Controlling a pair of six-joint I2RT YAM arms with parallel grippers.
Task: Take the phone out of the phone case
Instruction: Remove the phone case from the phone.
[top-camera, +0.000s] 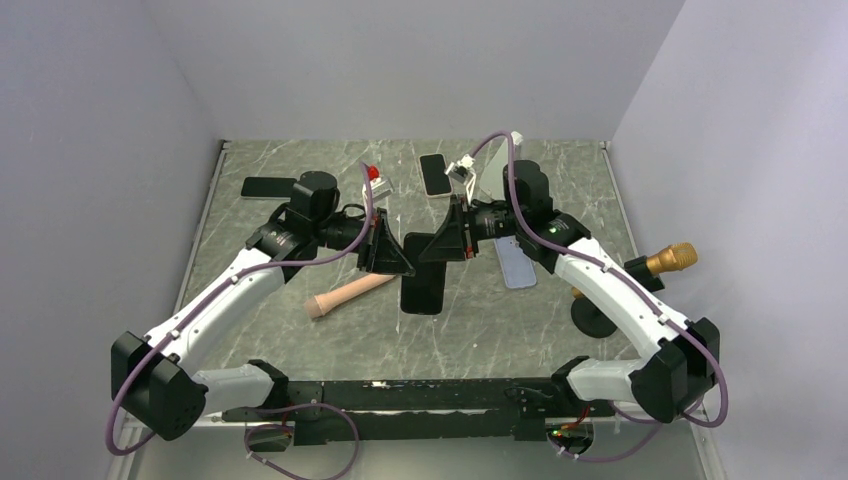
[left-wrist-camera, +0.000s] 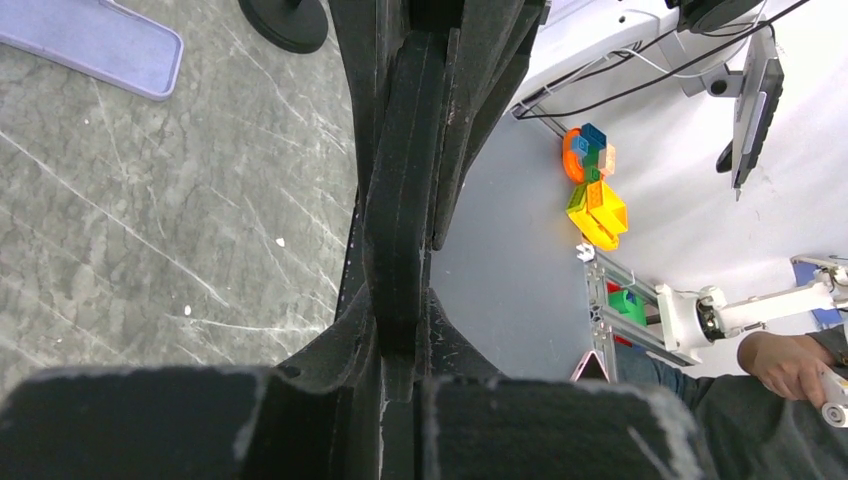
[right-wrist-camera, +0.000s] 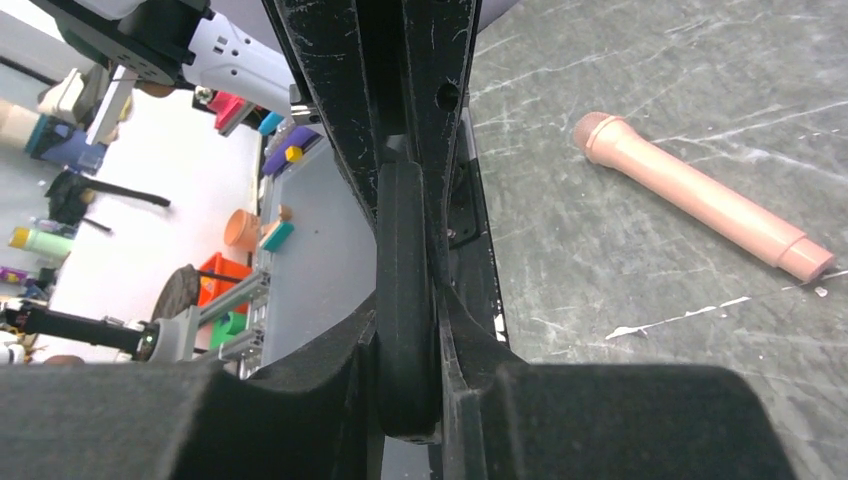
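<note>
The flat black phone in its black phone case (top-camera: 424, 290) is off the grey marbled table (top-camera: 585, 195), held flat between the two arms near the middle of the workspace. The left hand (top-camera: 398, 258) is clamped tight on one side of it; in the left wrist view its fingers press against both faces of the thin black edge (left-wrist-camera: 398, 200). The right hand (top-camera: 432, 250) is closing on the opposite side, its fingers around the rounded black rim (right-wrist-camera: 405, 300) but not yet gripping it.

So the pick-up looks done and the two-handed hold nearly so. The separation itself does not: from above the thing reads as one black slab, with no corner peeled back and no second piece showing. Whether the left hand holds case alone or phone and case together cannot be told. What seems left is to pry the case off and set both parts down, clear of the pale lavender phone case (top-camera: 517, 265) lying just beside the right arm
</note>
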